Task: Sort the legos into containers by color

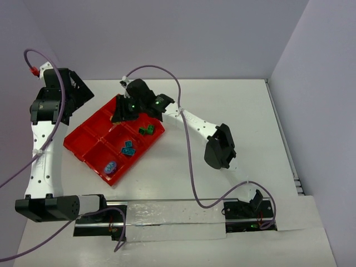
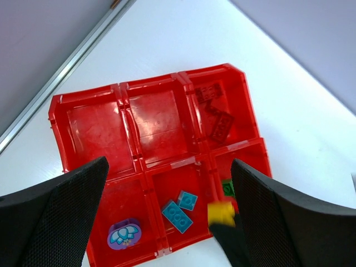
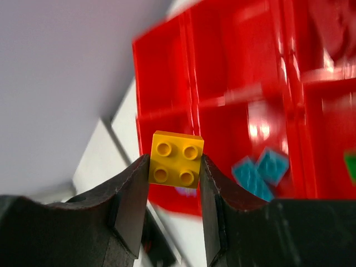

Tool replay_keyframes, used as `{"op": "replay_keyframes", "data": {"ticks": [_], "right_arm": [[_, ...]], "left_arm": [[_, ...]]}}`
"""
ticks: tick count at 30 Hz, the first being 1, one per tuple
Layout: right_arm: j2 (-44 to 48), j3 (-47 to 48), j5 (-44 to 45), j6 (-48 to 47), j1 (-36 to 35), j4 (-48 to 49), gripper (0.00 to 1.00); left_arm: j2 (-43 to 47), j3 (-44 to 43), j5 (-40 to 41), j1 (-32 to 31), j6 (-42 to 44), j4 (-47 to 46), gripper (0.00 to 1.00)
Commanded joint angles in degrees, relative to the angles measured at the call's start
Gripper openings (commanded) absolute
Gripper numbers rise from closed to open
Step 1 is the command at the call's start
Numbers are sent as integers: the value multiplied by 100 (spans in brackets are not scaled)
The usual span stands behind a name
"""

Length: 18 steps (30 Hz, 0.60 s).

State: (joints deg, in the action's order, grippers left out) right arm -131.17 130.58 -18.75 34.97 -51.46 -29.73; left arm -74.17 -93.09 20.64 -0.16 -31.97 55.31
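The red tray [image 1: 83, 140] of containers lies left of centre on the white table. My right gripper [image 3: 175, 165] is shut on a yellow lego [image 3: 176, 158], held studs up above the tray [image 3: 233, 61]; this lego also shows in the left wrist view [image 2: 221, 213]. Two teal legos [image 2: 178, 214] share one compartment, also in the top view [image 1: 129, 148]. Two green legos lie in the compartment beside it, and dark red legos [image 2: 214, 108] in another. My left gripper [image 2: 169, 163] hangs open high over the tray [image 2: 94, 125], holding nothing.
A purple flower-printed piece [image 2: 123, 235] lies in a corner compartment [image 1: 111, 166]. Walls close the table at the back and right. A clear strip [image 1: 167, 214] runs between the arm bases at the near edge. The right arm's elbow [image 1: 219, 147] hangs right of the tray.
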Motion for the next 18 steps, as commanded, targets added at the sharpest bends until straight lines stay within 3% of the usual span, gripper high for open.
{"op": "replay_keyframes", "data": {"ticks": [1,5,10,18], "right_arm": [[-545,817,830,-60,-145,1041,1],[-835,808,1025,113,-160,1744,3],[-1282,1035,913,480,-265,2552,3],[-1937,1381,1431,405,-673,3337,5]], "left_arm": [[223,-289,-79,-1,55,49,99],[390,-348,189,-4,86,91,99],[549,-359,41,-1,64,86,99],[735,-121,-113,-1,68,173,99]]}}
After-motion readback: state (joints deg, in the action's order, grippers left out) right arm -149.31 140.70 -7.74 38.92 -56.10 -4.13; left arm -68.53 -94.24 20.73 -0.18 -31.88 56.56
